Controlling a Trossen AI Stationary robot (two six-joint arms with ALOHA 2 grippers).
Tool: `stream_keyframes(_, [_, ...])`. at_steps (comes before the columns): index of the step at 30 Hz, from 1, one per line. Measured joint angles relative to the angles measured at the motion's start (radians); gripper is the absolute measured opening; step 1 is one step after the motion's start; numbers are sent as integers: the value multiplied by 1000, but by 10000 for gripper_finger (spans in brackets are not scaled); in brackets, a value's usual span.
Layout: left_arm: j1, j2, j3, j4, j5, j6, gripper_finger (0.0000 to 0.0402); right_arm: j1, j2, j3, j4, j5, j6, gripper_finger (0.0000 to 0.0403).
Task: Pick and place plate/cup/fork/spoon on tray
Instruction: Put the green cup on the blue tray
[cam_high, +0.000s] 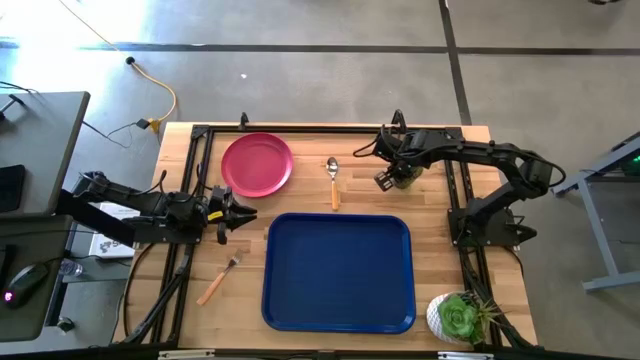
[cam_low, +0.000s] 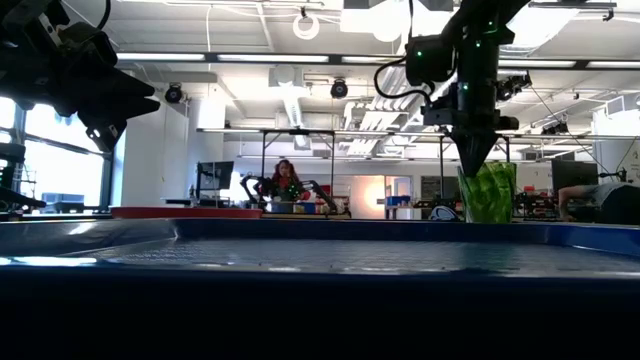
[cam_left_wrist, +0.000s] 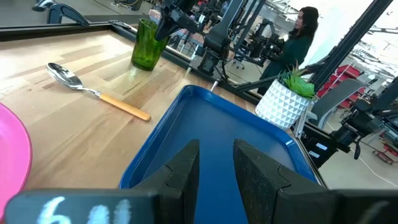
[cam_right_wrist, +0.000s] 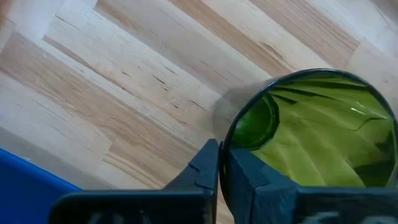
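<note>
The dark green cup stands upright on the wood at the table's far right, and it also shows in the low view. My right gripper is shut on its rim from above. My left gripper is open and empty, just left of the blue tray, and hovers between the pink plate and the fork. The spoon lies flat on the wood beyond the tray's far rim. The tray holds nothing. My right gripper has the cup's rim on the side toward the table's left. One finger is inside the cup and one is outside. The fingers come from above, pointing down. The cup stays upright with its base on the table, as far as the left wrist view shows.
A green succulent in a white pot stands at the table's near right corner, beside the tray. Black frame rails run along the left and right sides of the table. A person shows in the room beyond the table.
</note>
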Motion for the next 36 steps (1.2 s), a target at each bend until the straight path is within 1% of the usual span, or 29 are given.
stream_keyframes(5, [0,0,0,0,0,0,90,12,-15,53,-60,29,-1,4])
stream_keyframes(10, [0,0,0,0,0,0,90,57,-31,158,-136,67,-23,3])
stream_keyframes(17, [0,0,0,0,0,0,90,150,-35,352,-257,123,-27,2])
stream_keyframes(22, [0,0,0,0,0,-1,90,243,-35,451,-305,158,-20,1])
stream_keyframes(27, [0,0,0,0,2,-26,90,373,-35,467,-311,165,50,1])
stream_keyframes(30, [0,0,0,0,3,-53,90,458,-35,434,-316,161,130,1])
stream_keyframes(36, [0,0,0,0,3,-52,90,616,-35,389,-317,147,290,1])
